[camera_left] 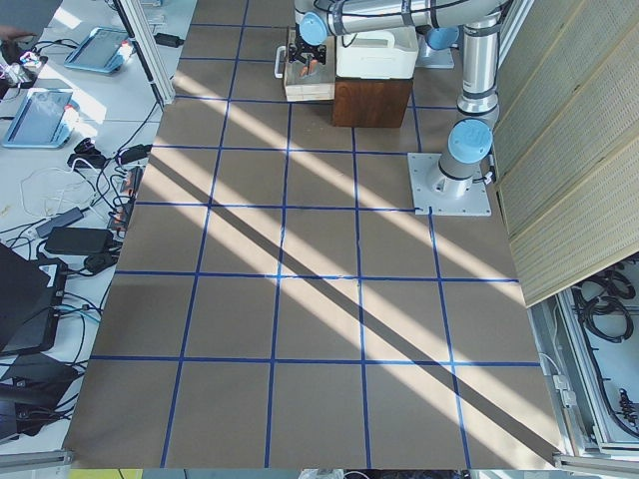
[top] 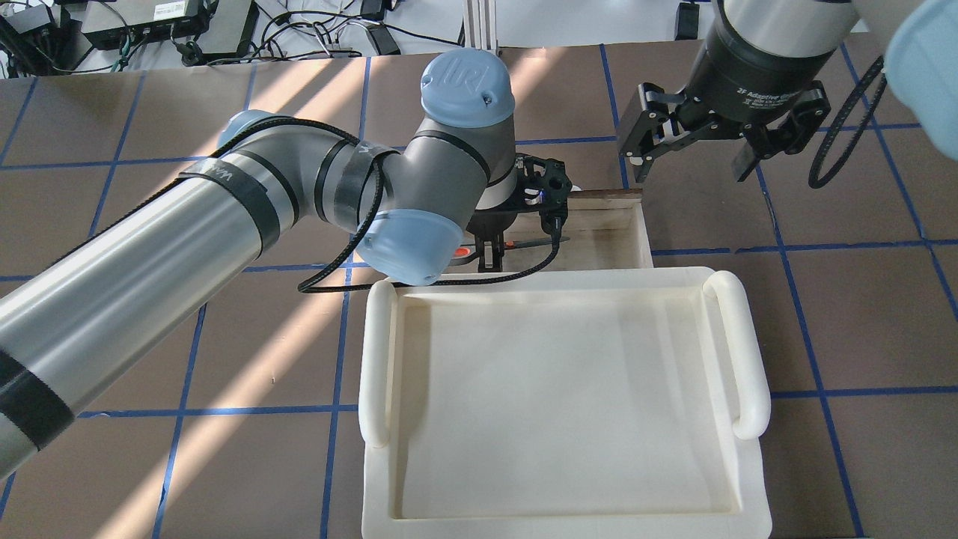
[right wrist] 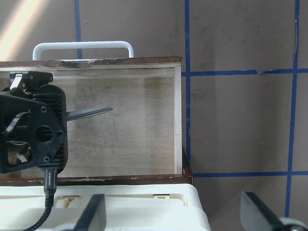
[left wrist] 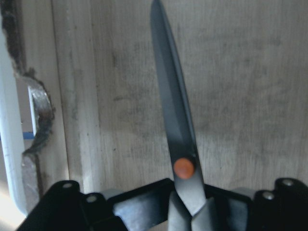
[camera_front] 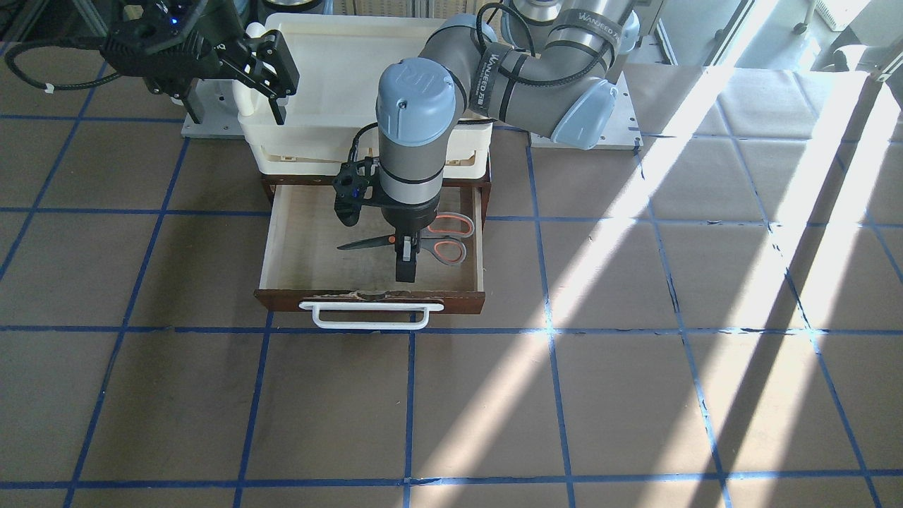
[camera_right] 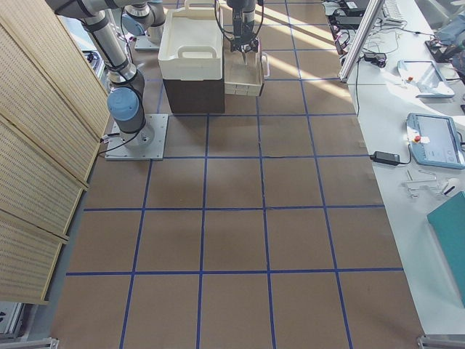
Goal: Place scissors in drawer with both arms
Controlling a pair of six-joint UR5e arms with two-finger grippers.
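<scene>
The scissors (camera_front: 446,250) are held over the pale floor of the pulled-out drawer (camera_front: 281,240). Their red-and-grey handles are on the view's right and their dark blades point left. My left gripper (camera_front: 405,255) reaches straight down into the drawer and grips the scissors near the pivot. Its jaws are closed, with one finger (camera_front: 406,269) toward the drawer front. The left wrist view shows the blade (left wrist: 177,120) and the orange pivot just ahead of the gripper body. My right gripper (top: 692,161) is open and empty, hovering beside the drawer's far corner. It looks down on the drawer (right wrist: 177,120) and the blade tip (right wrist: 94,112).
A cream plastic tray (top: 748,359) sits on the dark cabinet above the drawer. The drawer's white bar handle (camera_front: 370,315) faces the operators' side. The brown table (camera_front: 635,395) carries blue tape lines and sunlight stripes. The left arm's elbow (top: 404,239) overhangs the tray's corner.
</scene>
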